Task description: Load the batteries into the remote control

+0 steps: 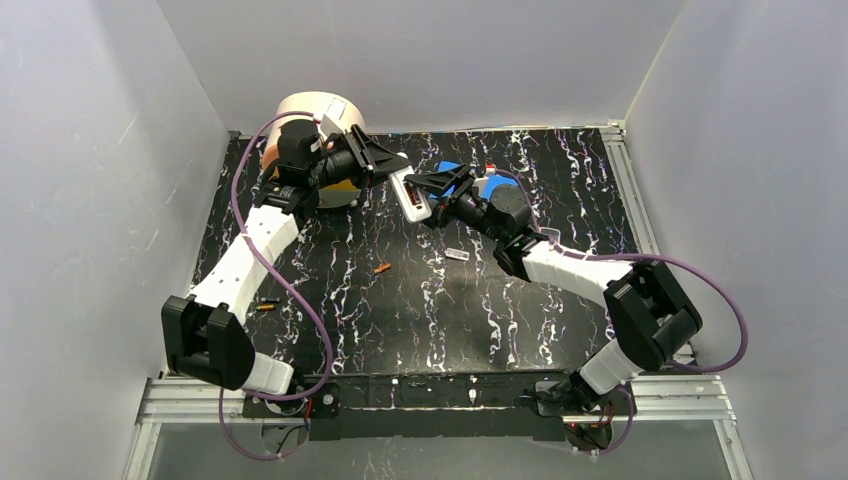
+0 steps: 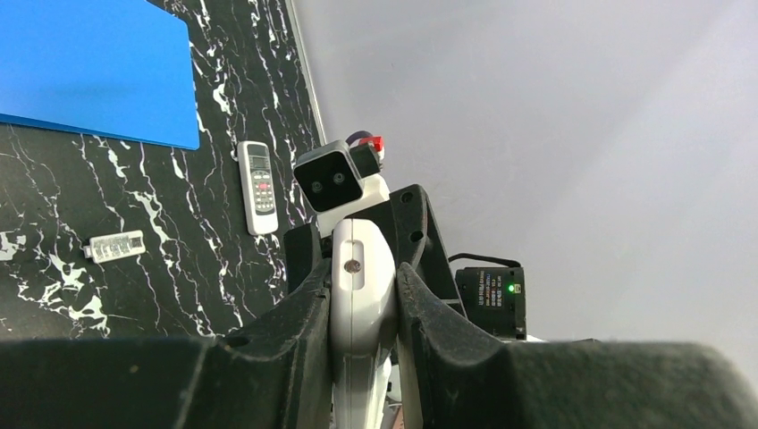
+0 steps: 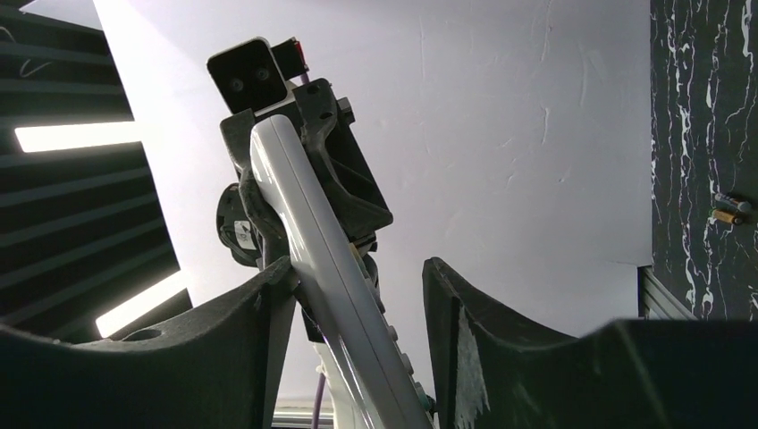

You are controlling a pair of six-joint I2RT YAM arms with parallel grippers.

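Note:
My left gripper (image 1: pixel 398 172) is shut on a white remote (image 1: pixel 411 196) and holds it in the air over the back of the table. The left wrist view shows the remote (image 2: pixel 362 286) pinched edge-on between both fingers (image 2: pixel 295 331). My right gripper (image 1: pixel 432 197) is open around the remote's other end. In the right wrist view the remote (image 3: pixel 322 241) slants between the jaws, against the left finger (image 3: pixel 259 313) and apart from the right one. An orange battery (image 1: pixel 382 268) lies mid-table. Two more batteries (image 1: pixel 266 304) lie at the left; the pair also shows in the right wrist view (image 3: pixel 728 209).
A small white battery cover (image 1: pixel 457 254) lies on the black marbled table (image 1: pixel 400 320). A second white remote (image 2: pixel 259 188) lies by a blue board (image 2: pixel 89 71). A cream round container (image 1: pixel 312 108) stands at the back left. White walls close three sides.

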